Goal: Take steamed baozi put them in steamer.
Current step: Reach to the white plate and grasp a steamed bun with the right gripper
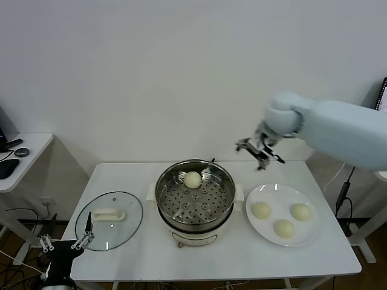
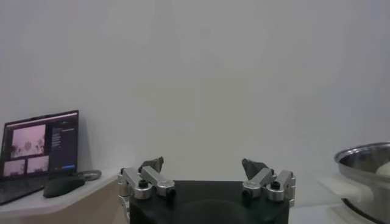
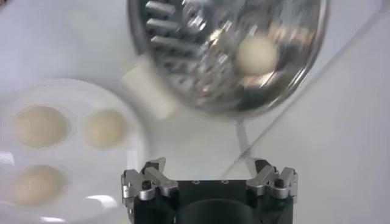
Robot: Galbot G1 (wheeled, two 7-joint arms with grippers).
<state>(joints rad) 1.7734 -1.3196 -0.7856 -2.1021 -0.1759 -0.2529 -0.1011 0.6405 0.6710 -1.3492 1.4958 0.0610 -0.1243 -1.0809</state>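
The steamer [image 1: 202,202] stands mid-table on its white base, with one baozi [image 1: 192,179] resting at the back of its perforated floor. Three more baozi [image 1: 261,210] [image 1: 300,211] [image 1: 283,228] lie on the white plate [image 1: 278,192] to its right. My right gripper [image 1: 259,151] hangs open and empty in the air behind the gap between steamer and plate. Its wrist view looks down on the steamer [image 3: 183,42], the bun inside it [image 3: 256,55] and the plate's buns [image 3: 41,126] [image 3: 105,128] [image 3: 36,184], beyond the right gripper [image 3: 210,170]. My left gripper [image 1: 66,244] [image 2: 207,165] is parked open by the table's front left corner.
A round glass lid [image 1: 109,220] with a white handle lies flat left of the steamer. A side desk with a laptop [image 2: 39,146] and a mouse [image 2: 64,185] stands off to the left. A white wall runs close behind the table.
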